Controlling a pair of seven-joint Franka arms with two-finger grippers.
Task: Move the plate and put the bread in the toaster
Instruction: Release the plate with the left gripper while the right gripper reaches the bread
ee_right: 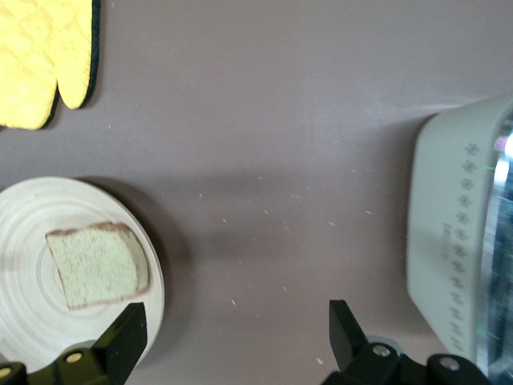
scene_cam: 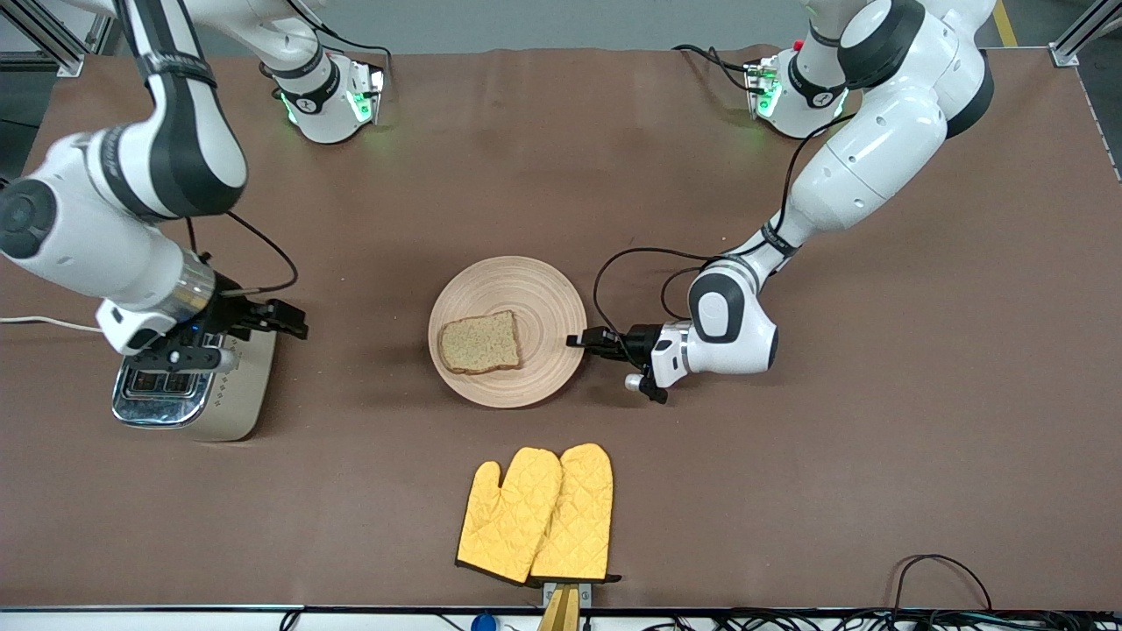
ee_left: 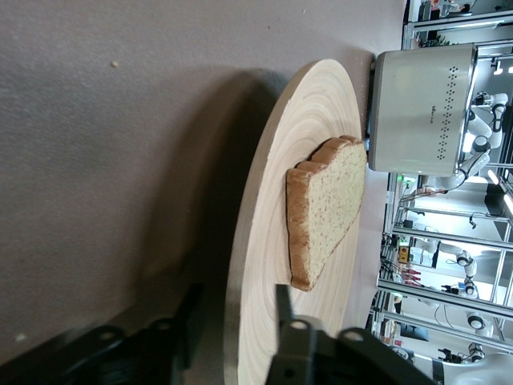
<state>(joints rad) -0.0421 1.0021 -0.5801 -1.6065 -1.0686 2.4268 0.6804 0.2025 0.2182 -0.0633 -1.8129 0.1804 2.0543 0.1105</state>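
The light wooden plate lies mid-table with the brown speckled bread on it. My left gripper is low at the plate's rim toward the left arm's end. In the left wrist view it is open, one finger over the plate and the other under the rim; the bread lies flat. The beige toaster stands toward the right arm's end. My right gripper is open and empty over bare table beside the toaster, seen in the right wrist view.
Two yellow oven mitts lie nearer to the front camera than the plate, by the table's edge. The toaster's white cord runs off toward the right arm's end. Brown table spreads out toward the left arm's end.
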